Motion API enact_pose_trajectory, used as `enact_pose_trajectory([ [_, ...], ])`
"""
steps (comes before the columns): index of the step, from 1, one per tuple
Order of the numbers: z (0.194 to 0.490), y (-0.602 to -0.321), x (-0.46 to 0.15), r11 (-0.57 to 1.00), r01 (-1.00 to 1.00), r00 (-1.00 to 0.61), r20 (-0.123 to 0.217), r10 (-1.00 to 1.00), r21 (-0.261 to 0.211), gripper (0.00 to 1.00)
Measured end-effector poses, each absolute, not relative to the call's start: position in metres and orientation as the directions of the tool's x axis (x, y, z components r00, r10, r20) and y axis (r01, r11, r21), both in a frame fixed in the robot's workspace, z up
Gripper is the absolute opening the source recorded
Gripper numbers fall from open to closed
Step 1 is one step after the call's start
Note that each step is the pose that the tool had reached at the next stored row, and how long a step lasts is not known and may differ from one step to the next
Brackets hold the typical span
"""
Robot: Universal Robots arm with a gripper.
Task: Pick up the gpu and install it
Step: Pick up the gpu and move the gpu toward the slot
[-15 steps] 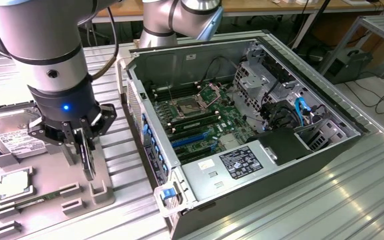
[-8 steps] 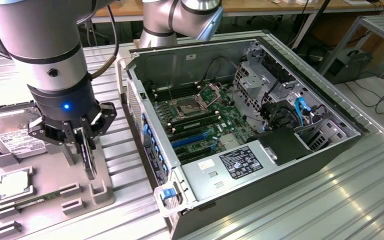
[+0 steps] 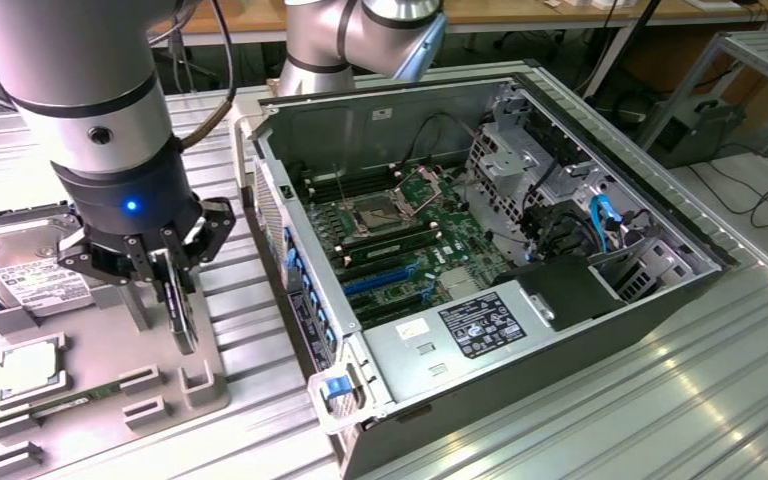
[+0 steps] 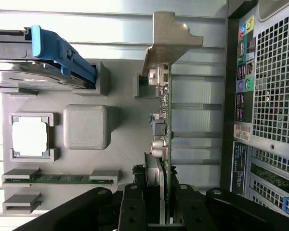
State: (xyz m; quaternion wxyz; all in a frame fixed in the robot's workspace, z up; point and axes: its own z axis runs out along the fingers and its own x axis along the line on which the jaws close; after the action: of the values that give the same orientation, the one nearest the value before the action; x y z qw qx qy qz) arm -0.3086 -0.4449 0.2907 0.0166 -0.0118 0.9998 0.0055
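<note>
A robot arm stands over a grey tray [image 3: 104,400] of computer parts, beside an open PC case [image 3: 491,250] that lies on its side. The gripper [image 3: 157,262] is clamped on the gpu [image 3: 179,312], with one finger on each flat face of the thin card.

In the exterior view the gpu is a dark sliver seen edge-on, directly under the gripper and above the tray's slotted holders. I cannot tell whether its lower edge has cleared the holder or is touching it.

In the wrist view the gpu [image 4: 166,120] runs straight out from between the fingers [image 4: 133,208] of the gripper [image 4: 161,211]. Its green board is edge-on, with small connectors along one face. The silver bracket [image 4: 169,38] is at the far end, away from the grip, so the card is held near its other end. The long axis lies parallel to the rear panel of the case [image 4: 269,96], which is just beside it.

From the gripper, the case sits to the exterior view's right, close to the tray. The motherboard's blue slots [image 3: 373,285] face upward inside the case, lower than the held card.

A hard drive [image 3: 17,270] rests on the tray on the side away from the case. A processor [image 4: 31,136] and a memory stick [image 4: 58,178] lie in their own tray pockets, apart from the gpu.
</note>
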Motion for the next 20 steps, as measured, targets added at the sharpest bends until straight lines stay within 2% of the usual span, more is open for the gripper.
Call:
enact_pose_trajectory([
  [5,0.297,-0.445,-0.309,1.000,-0.024,-0.999,-0.034,-0.023,0.011,0.28],
  [20,0.346,-0.445,-0.309,1.000,-0.024,-0.999,-0.034,-0.023,0.009,0.28],
])
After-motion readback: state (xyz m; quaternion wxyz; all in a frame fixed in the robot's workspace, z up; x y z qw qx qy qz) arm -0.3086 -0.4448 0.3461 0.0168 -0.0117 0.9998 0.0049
